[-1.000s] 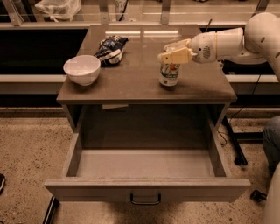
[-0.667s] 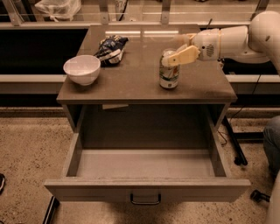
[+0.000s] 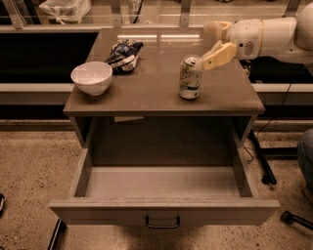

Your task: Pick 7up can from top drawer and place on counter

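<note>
The 7up can (image 3: 190,77) stands upright on the counter (image 3: 146,95), right of its middle. My gripper (image 3: 214,43) is open and empty, just above and to the right of the can's top, apart from it. One tan finger (image 3: 220,54) points down-left toward the can. The arm reaches in from the right edge. The top drawer (image 3: 164,183) is pulled fully out below the counter, with nothing in it, and its dark bar handle (image 3: 162,222) is on the front panel.
A white bowl (image 3: 91,77) sits at the counter's left front. A dark blue-and-white snack bag (image 3: 124,53) lies behind it. Black chair legs (image 3: 264,166) stand on the speckled floor to the right. A rail and a plastic bag (image 3: 63,9) are behind the counter.
My gripper was around the can's top; it has opened fully and drawn back up and to the right. The can stays standing on the counter.
</note>
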You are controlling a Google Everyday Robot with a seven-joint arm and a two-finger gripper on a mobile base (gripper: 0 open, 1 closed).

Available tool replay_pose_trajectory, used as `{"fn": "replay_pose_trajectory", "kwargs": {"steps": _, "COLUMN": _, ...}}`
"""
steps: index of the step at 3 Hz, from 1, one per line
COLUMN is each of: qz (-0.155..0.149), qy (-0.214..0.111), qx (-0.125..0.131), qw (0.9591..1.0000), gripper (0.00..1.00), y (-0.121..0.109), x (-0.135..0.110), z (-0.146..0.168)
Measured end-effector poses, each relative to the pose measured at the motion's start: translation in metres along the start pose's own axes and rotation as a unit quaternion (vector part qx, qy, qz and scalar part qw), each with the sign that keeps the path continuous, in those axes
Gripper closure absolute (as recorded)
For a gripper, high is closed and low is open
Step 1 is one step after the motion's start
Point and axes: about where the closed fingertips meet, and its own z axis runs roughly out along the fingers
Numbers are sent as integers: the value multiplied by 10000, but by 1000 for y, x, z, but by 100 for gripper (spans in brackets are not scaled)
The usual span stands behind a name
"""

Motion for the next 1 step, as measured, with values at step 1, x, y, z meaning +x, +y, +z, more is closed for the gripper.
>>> {"fn": "replay_pose_trajectory", "kwargs": {"steps": 1, "qz": -6, "qy": 0, "qx": -4, "qw": 10000, "gripper": 0, "y": 0, "x": 0, "z": 0}}
